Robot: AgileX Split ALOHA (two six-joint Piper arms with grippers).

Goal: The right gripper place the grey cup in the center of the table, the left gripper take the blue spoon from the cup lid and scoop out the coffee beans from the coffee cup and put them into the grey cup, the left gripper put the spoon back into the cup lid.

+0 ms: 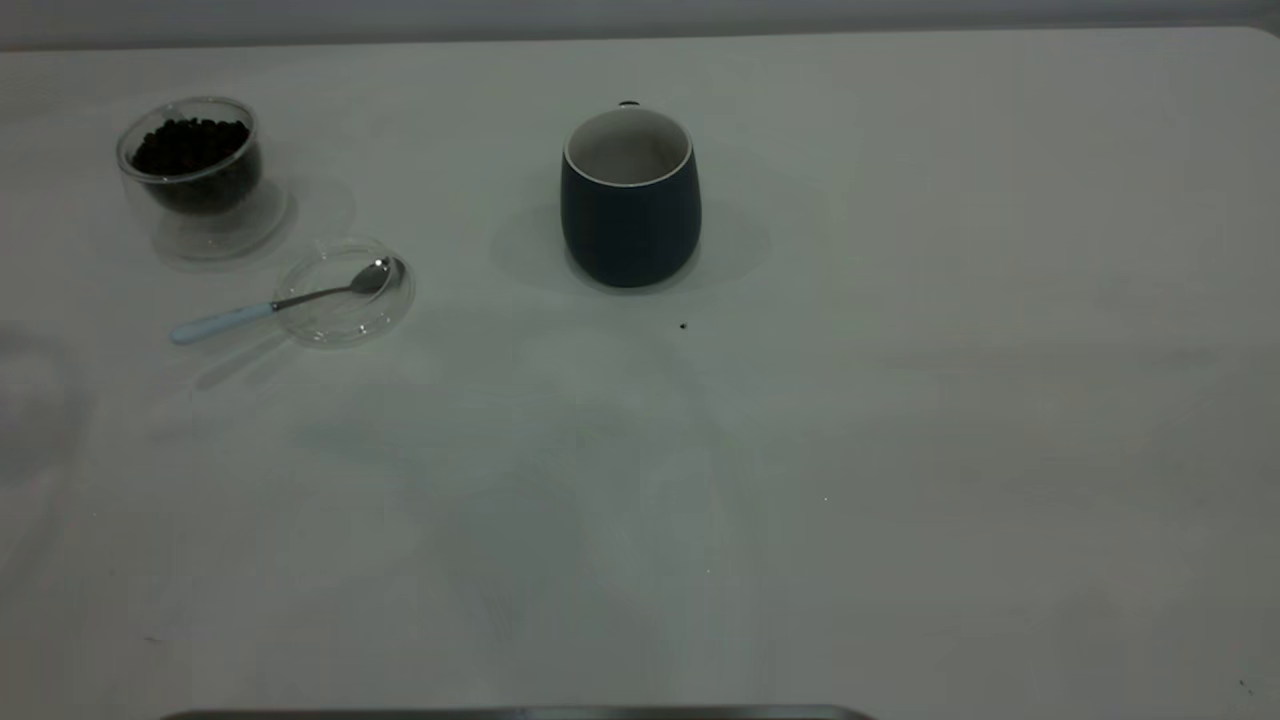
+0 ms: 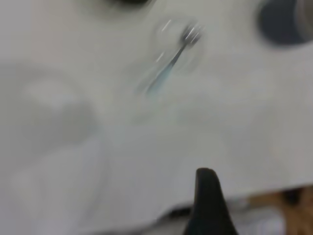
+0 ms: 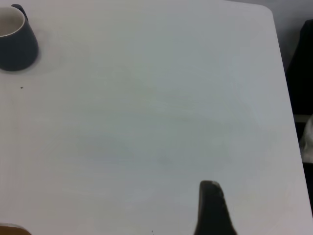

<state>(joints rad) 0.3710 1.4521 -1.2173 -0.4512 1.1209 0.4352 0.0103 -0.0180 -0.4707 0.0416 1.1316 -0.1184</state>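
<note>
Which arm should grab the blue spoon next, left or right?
Left. The blue spoon lies with its bowl in the cup lid on the table's left side, ahead in the left wrist view. The right wrist view shows only the grey cup.

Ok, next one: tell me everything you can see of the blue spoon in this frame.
The blue spoon is a small teaspoon with a shiny metal bowl and neck and a pale light-blue handle. It lies nearly flat, bowl resting inside the clear cup lid, handle sticking out over the lid's rim toward the table's left edge, its end raised above the table. No gripper touches it. It sits just in front of the coffee cup, left of the grey cup.
</note>
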